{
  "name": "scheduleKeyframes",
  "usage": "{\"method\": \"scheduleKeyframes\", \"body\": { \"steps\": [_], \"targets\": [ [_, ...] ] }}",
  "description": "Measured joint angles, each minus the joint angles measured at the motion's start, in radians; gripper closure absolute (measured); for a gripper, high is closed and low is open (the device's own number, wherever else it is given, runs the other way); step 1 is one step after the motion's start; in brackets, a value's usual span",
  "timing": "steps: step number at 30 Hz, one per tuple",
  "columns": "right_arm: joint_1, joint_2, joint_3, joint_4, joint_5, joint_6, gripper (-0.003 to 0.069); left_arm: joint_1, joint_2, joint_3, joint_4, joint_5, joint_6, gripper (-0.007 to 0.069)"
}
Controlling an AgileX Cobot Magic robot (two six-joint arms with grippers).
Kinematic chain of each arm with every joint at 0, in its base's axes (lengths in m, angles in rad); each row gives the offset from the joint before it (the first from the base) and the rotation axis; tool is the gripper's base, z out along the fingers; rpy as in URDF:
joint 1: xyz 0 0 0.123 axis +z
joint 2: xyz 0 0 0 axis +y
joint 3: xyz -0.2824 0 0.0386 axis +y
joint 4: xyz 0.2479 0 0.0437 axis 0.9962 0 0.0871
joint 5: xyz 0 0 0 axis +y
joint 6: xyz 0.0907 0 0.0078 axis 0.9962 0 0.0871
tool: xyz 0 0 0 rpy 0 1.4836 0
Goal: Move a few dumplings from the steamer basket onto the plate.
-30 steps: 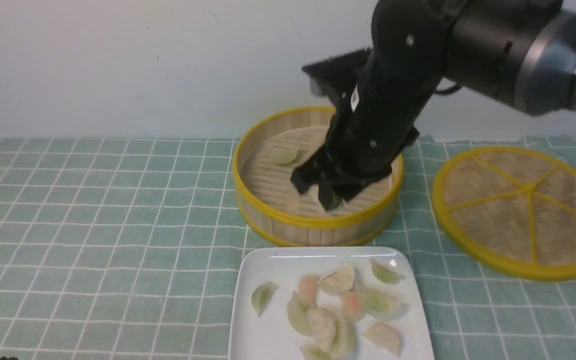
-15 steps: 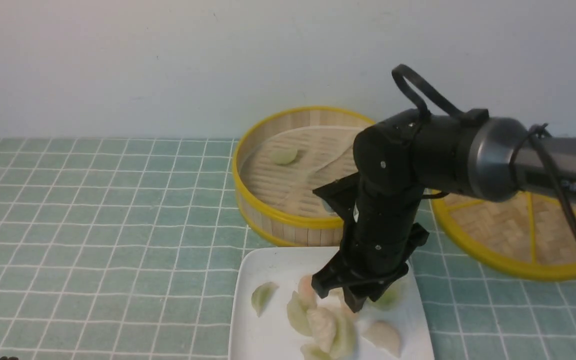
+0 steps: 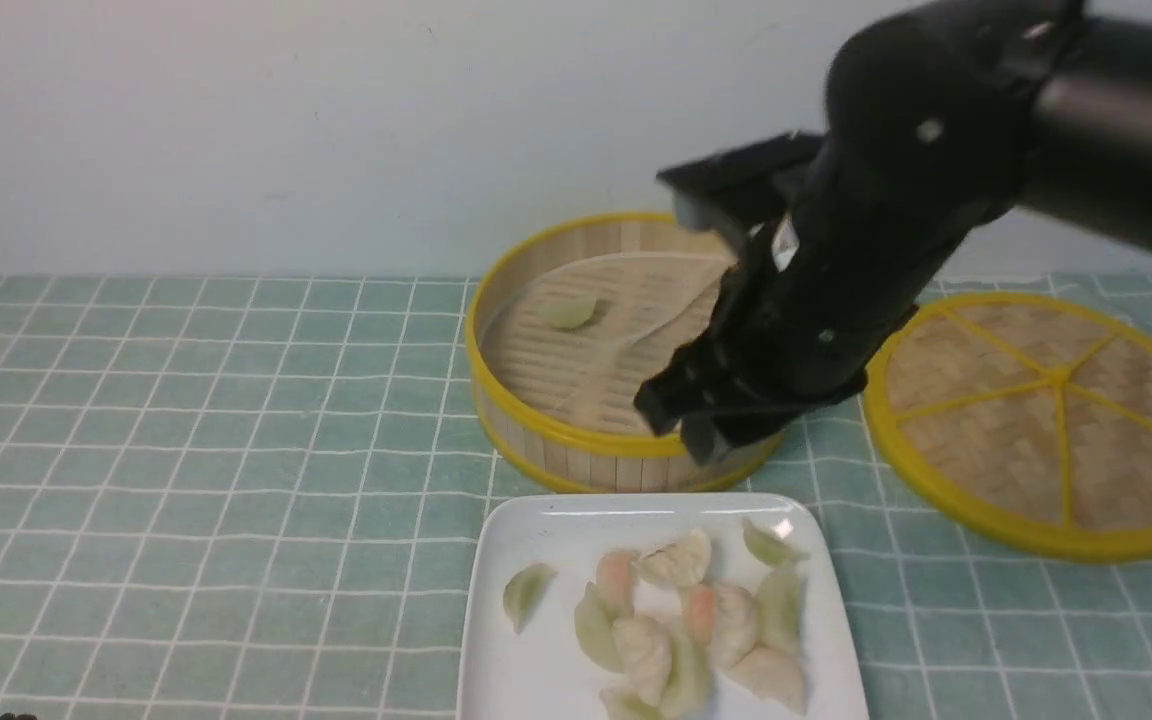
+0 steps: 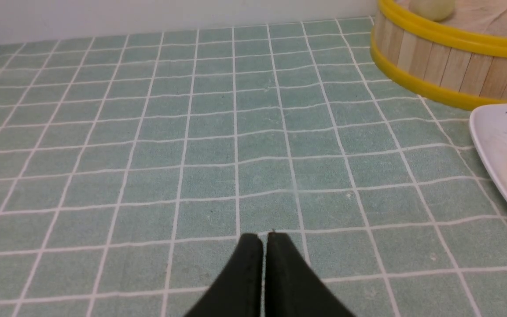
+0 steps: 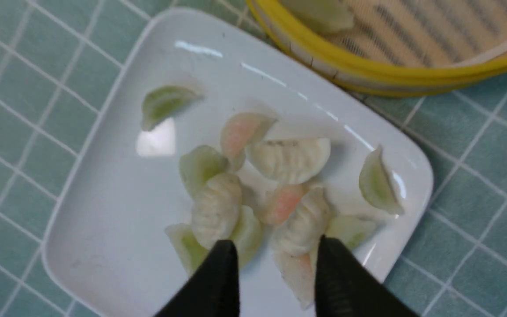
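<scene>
Green checked tablecloth (image 3: 186, 430); on it: steamer basket (image 3: 556, 462) twd back, lid (image 3: 1036, 420) just R of it, plate (image 3: 526, 670) in front, nr basket

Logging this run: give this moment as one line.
right gripper: open, empty; left gripper: shut; glossy white square plate: mixed pleated dumplings; round bamboo steamer basket: one pale dumpling

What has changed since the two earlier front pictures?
The right gripper carried a dumpling from the basket to the plate, let it go, and has risen back toward the basket, open and empty. The lid and the remaining dumpling in the basket stayed put.
</scene>
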Motion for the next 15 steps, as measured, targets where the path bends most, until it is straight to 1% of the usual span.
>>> {"method": "scheduleKeyframes", "body": {
  "steps": [1, 2, 3, 4, 5, 6, 8, 9, 10, 11, 13, 14, 15],
  "targets": [
    [0.0, -0.01, 0.0, 0.0, 0.001, 0.002, 0.0486, 0.0, 0.0, 0.0, 0.0, 0.0, 0.0, 0.0631],
    [0.0, -0.096, 0.005, -0.002, 0.001, 0.009, 0.0571, 0.0, 0.0, 0.0, 0.0, 0.0, 0.0, 0.0631],
    [0.0, -0.108, 0.009, -0.004, -0.001, 0.009, 0.059, 0.0, 0.0, 0.0, 0.0, 0.0, 0.0, 0.0631],
    [0.0, -0.214, 0.036, -0.007, -0.033, 0.014, 0.0638, 0.0, 0.0, 0.0, 0.0, 0.0, 0.0, 0.0631],
    [0.0, -0.214, 0.041, -0.007, -0.045, 0.016, 0.0642, 0.0, 0.0, 0.0, 0.0, 0.0, 0.0, 0.0631],
    [0.0, -0.321, 0.09, -0.019, -0.112, 0.03, 0.0662, 0.0, 0.0, 0.0, 0.0, 0.0, 0.0, 0.0631],
    [0.0, -0.436, 0.165, -0.036, -0.217, 0.04, 0.067, 0.0, 0.0, 0.0, 0.0, 0.0, 0.0, 0.0631],
    [0.0, -0.447, 0.165, -0.036, -0.228, 0.042, 0.0671, 0.0, 0.0, 0.0, -0.001, 0.0, 0.0, 0.0631],
    [0.0, -0.54, 0.257, -0.045, -0.33, 0.051, 0.0671, 0.0, 0.0, 0.0, -0.001, 0.0, 0.0, 0.0631],
    [0.0, -0.568, 0.277, -0.047, -0.363, 0.054, 0.0671, 0.0, 0.0, 0.0, -0.001, 0.0, 0.0, 0.0631],
    [0.0, -0.657, 0.386, -0.052, -0.472, 0.057, 0.0673, 0.0, 0.0, 0.0, -0.001, 0.0, 0.0, 0.0631],
    [0.0, -0.665, 0.405, -0.052, -0.481, 0.057, 0.0672, 0.0, 0.0, 0.0, -0.001, 0.0, 0.0, 0.0631],
    [0.0, -0.712, 0.471, -0.05, -0.538, 0.057, 0.0672, 0.0, 0.0, 0.0, -0.001, 0.0, 0.0, 0.0631]
  ]
}}
